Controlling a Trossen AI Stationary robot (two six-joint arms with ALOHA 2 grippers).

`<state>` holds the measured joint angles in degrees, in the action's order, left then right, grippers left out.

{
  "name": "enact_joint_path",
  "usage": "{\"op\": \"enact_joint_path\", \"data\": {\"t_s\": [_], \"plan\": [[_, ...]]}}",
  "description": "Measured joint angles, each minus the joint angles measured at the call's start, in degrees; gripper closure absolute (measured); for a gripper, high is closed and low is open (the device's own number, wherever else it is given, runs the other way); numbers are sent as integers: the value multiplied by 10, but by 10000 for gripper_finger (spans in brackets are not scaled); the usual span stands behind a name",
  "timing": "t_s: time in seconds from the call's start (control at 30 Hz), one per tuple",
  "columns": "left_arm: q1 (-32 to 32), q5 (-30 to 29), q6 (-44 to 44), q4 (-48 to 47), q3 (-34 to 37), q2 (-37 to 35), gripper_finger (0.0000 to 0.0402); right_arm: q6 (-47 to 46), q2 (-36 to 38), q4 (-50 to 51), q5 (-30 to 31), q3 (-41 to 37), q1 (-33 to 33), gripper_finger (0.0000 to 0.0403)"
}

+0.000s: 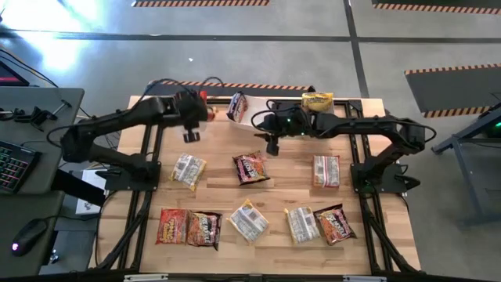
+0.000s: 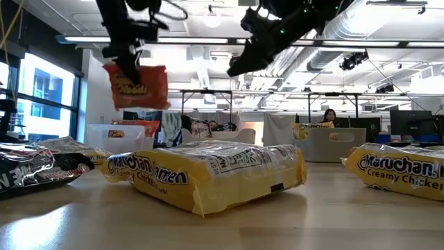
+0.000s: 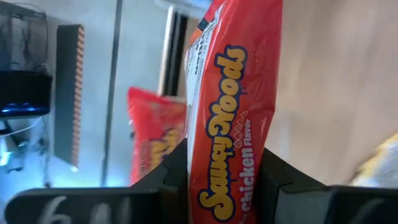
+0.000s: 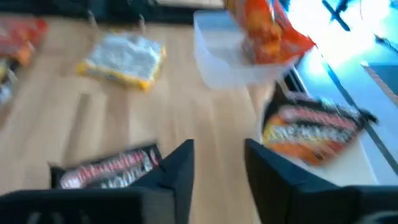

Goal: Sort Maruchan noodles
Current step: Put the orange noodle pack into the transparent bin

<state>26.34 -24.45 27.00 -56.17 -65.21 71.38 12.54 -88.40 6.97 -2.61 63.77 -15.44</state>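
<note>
Sorting is under way — a red packet [image 3: 230, 124] is held clamped in the left tool [image 1: 191, 135], aloft near the far-left tub; release is called for there. Right tool [image 4: 217, 165] — apart, empty.

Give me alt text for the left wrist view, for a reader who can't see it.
The left gripper is shut on a red-orange noodle packet printed "Saucy Noods Chicken Flavor", its jaws clamping the packet from both sides. Behind it stands another red-orange packet, with wooden tabletop to one side.

Both arms raised over the table's far half

Left gripper [image 1: 191, 125] pinches a red-orange packet [image 2: 139, 86]; right gripper [image 4: 217, 168] hangs empty, fingers parted.
</note>
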Motion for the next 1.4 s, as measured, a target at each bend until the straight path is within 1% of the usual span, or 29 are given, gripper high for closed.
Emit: {"op": "enact_joint_path", "data": {"t_s": [0.07, 0.2, 0.3, 0.37, 0.5, 0.67, 0.87, 1.1, 1.4], "plan": [[40, 10, 47, 7, 0, 10, 318, 4, 2, 9, 2, 0, -4, 316], [120, 62, 121, 6, 0, 38, 318, 10, 7, 20, 1, 0, -4, 363], [170, 73, 162, 6, 0, 64, 318, 15, 7, 26, -12, 0, -4, 393], [197, 77, 180, 6, 0, 81, 318, 15, 7, 27, -25, 0, -4, 399], [240, 113, 201, 7, -1, 111, 318, 15, 7, 37, -30, -1, -4, 392], [260, 129, 218, 25, -1, 138, 318, 15, 7, 41, -30, -1, -4, 392], [260, 137, 219, 29, -6, 139, 318, 13, 7, 43, -30, -1, -4, 391], [261, 211, 187, 34, -48, 137, 318, 14, 7, 44, -30, -1, -4, 391], [289, 286, 165, 43, -50, 137, 319, 14, 7, 46, -31, -1, -4, 391]]}}
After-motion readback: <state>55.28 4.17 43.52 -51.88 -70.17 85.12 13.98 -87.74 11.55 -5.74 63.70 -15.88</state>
